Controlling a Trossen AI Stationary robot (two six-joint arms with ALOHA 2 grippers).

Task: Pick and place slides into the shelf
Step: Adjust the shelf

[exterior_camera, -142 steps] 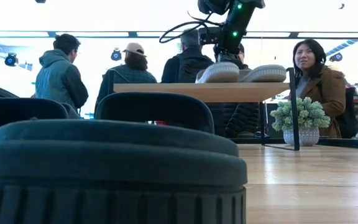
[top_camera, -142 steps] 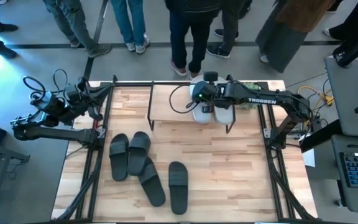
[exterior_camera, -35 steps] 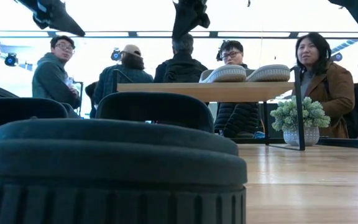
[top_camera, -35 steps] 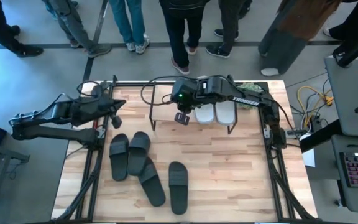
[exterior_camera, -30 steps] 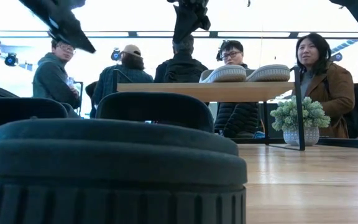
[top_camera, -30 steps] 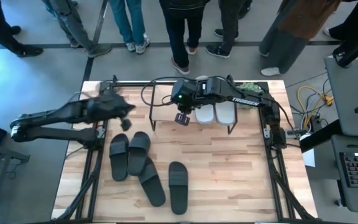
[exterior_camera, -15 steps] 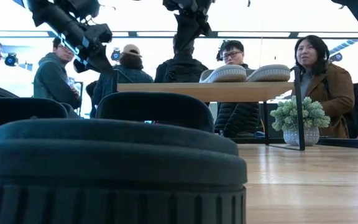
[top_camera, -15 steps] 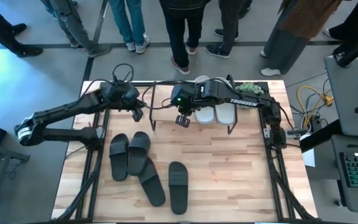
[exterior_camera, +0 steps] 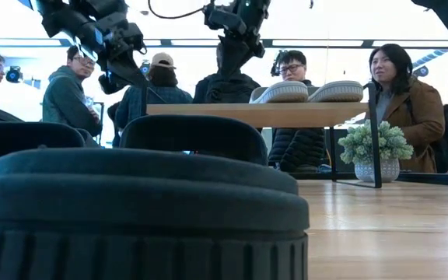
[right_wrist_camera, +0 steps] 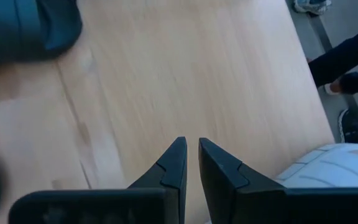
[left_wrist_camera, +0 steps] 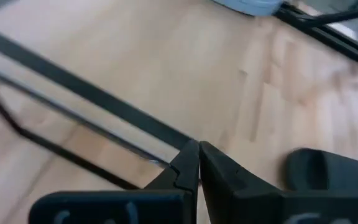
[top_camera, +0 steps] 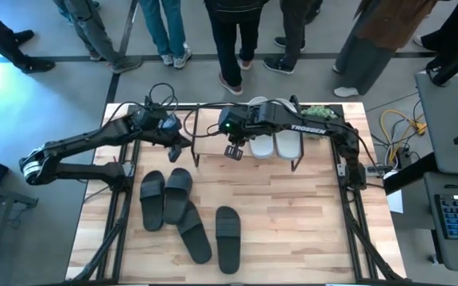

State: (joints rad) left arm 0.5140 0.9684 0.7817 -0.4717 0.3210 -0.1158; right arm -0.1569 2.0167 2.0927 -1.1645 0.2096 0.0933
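Observation:
Two pale grey-white slides (top_camera: 274, 143) lie side by side on the right half of the shelf (top_camera: 207, 144), also seen in the low view (exterior_camera: 309, 92) on the shelf's wood top board (exterior_camera: 255, 114). Several black slides (top_camera: 179, 187) lie flat on the table nearer its front; one (left_wrist_camera: 328, 174) shows in the left wrist view. My left gripper (top_camera: 184, 144) hangs shut in the air at the shelf's left end. My right gripper (top_camera: 233, 152) hovers shut above the bare shelf board, left of the white slides (right_wrist_camera: 328, 165). Neither holds anything.
The left half of the shelf board carries nothing. A small potted plant (exterior_camera: 376, 149) stands at the table's far right corner. Black frame rails (top_camera: 122, 202) run along both table sides. People (exterior_camera: 399, 93) stand beyond the far edge.
My left arm has swung out from the table's left edge toward the right, bringing its gripper up to the shelf's left end. My right gripper has stayed over the shelf. The black slides have not moved.

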